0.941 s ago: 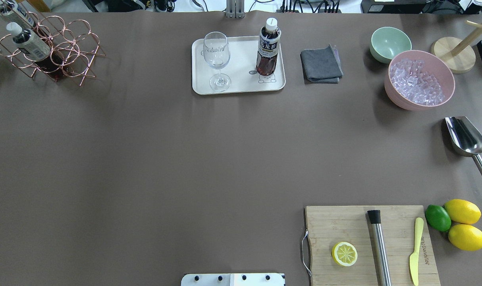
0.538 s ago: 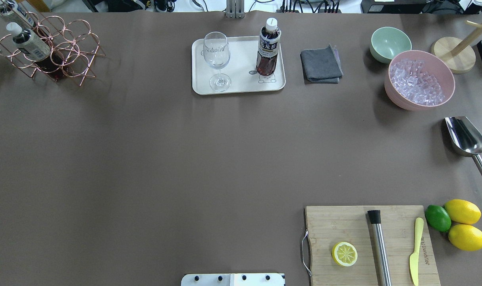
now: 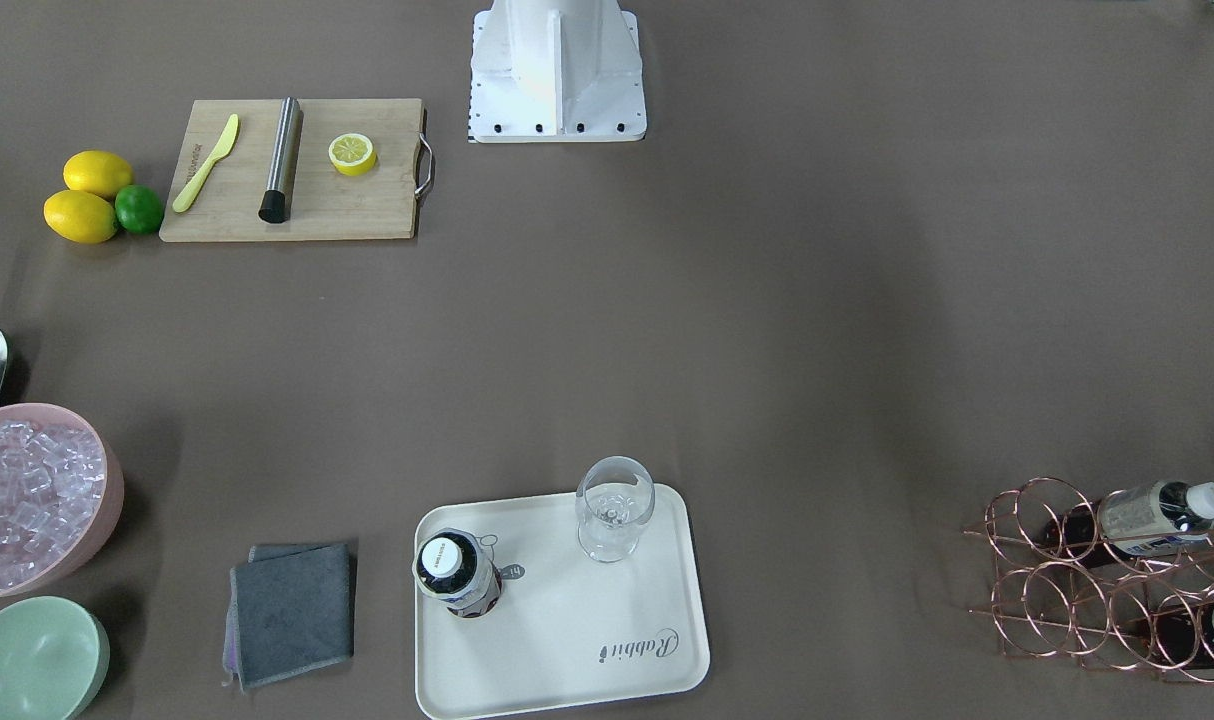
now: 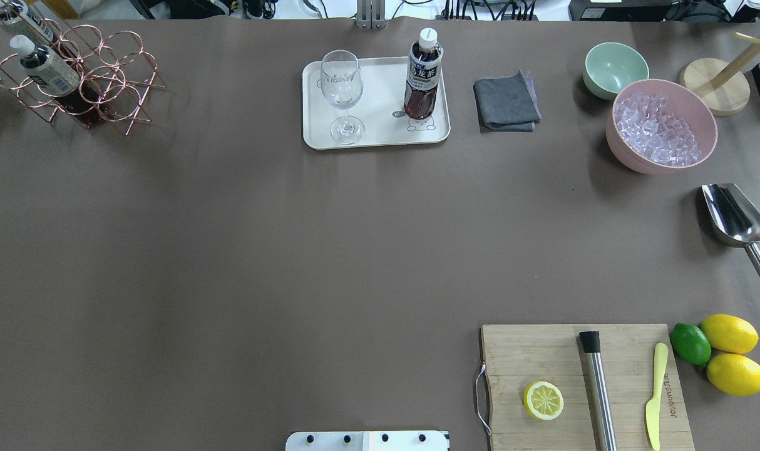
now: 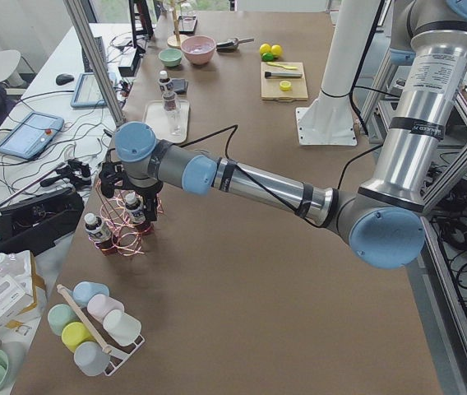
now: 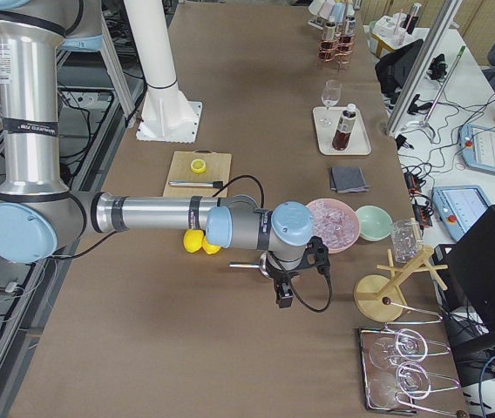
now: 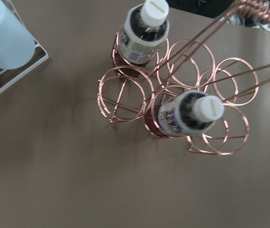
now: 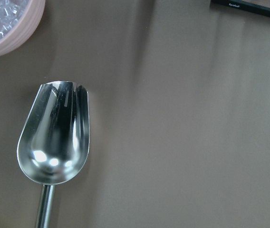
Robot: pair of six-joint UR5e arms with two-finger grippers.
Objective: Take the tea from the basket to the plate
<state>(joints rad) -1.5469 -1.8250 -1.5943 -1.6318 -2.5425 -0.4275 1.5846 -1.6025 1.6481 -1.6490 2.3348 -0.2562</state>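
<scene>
One tea bottle (image 4: 423,75) stands upright on the cream plate (image 4: 380,134), next to a clear stemmed glass (image 4: 341,88). It also shows in the front view (image 3: 457,572) on the plate (image 3: 567,640). Two more tea bottles (image 7: 144,33) (image 7: 189,114) stand in rings of the copper wire basket (image 4: 114,81) at the table's far left corner. My left gripper (image 5: 131,188) hovers just above the basket (image 5: 122,234); it is open. My right gripper (image 6: 282,292) hangs over the steel scoop (image 8: 54,137); it is open too.
A grey cloth (image 4: 506,103), a green bowl (image 4: 615,67) and a pink bowl of ice (image 4: 662,125) lie right of the plate. A cutting board (image 4: 583,382) with a half lemon, muddler and knife sits at the near right. Pastel cups (image 5: 94,325) stand near the basket.
</scene>
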